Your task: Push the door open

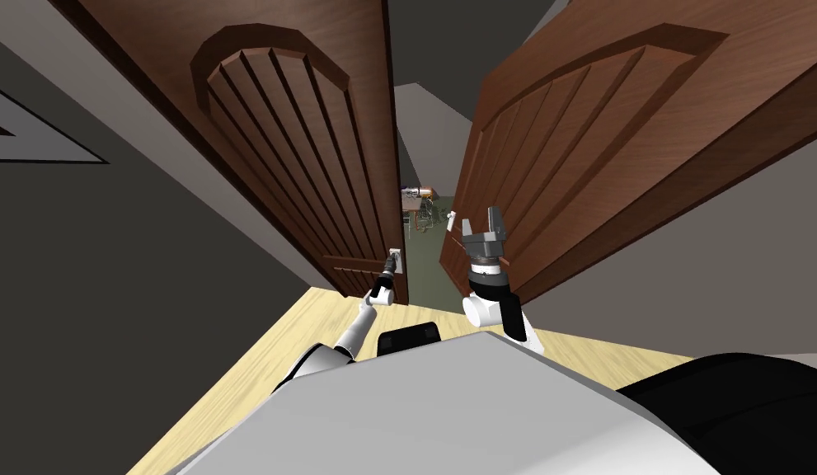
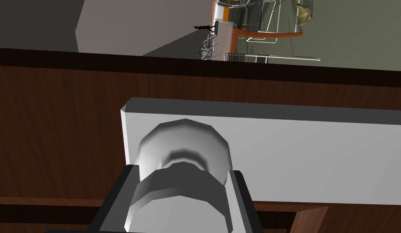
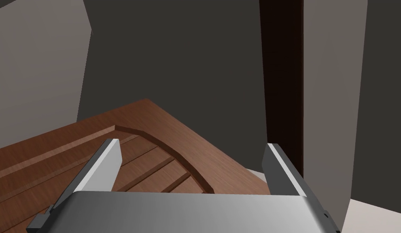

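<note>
Left gripper (image 2: 181, 174) clamps the grey knob (image 2: 183, 143) on the left door leaf (image 1: 299, 148).

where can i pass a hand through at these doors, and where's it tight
The strip between left door and right door, over green floor, is free but narrow. The yellow floor before the left door is bare. Crowded: the handle, clamped by the left gripper, and the table and wire chairs beyond the gap. The right gripper, open, sits at the right door.
</note>
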Controlling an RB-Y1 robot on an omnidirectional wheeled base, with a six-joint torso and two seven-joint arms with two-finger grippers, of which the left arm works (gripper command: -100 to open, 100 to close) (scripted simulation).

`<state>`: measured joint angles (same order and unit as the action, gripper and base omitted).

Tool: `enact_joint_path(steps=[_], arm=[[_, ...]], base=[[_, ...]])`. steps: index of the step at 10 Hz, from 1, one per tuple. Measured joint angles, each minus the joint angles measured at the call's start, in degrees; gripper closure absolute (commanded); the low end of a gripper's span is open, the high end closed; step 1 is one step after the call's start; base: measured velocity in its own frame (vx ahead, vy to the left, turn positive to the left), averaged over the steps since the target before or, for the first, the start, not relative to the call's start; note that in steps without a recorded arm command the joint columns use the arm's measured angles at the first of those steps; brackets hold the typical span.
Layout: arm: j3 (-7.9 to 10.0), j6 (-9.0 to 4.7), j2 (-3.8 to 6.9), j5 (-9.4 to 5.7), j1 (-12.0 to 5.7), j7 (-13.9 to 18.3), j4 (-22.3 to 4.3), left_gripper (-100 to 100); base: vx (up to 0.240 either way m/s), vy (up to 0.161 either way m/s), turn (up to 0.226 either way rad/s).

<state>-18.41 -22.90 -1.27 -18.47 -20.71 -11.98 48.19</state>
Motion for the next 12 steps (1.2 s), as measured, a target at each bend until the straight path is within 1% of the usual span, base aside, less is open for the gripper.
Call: enact_joint_path(steps=[1,2,3,4,5,6,7,8,9,10,12], arm=[[0.15,0.27,0.47,-0.06,0.28,-0.1,0.1,100],[0.39,-0.3,1.01,-0.2,-0.36,0.1,-1.2,100],[0.86,-1.11,1.17,-0.27,-0.87,0.1,-2.3,100],[1.15,-1.31,1.88,-0.38,-0.87,0.2,-2.2,100],[1.83,-1.06,2.18,-0.46,-0.56,-0.2,-1.4,100],[2.3,-0.86,2.55,-0.61,-1.02,-0.3,-1.6,100],[2.73,-1.07,3.15,-0.78,-1.58,-0.1,-2.3,100],[3.51,-0.47,3.93,-1.0,-1.34,-0.1,-1.3,100],[4.62,-0.72,4.07,-1.14,-1.65,-0.7,-1.9,100],[5.66,-0.68,4.41,-1.33,-1.58,-1.2,-1.7,-100],[5.55,-0.61,4.68,-1.46,-1.5,-1.1,-1.4,-100]], base=[[0.131,-0.132,0.04],[0.148,-0.14,0.062],[0.161,-0.138,0.06],[0.157,-0.143,0.05],[0.148,-0.11,0.049],[0.153,-0.099,0.044],[0.152,-0.102,0.1],[0.195,-0.112,0.163],[0.191,-0.155,0.113],[-0.035,-0.08,0.054],[-0.169,0.002,-0.009]])
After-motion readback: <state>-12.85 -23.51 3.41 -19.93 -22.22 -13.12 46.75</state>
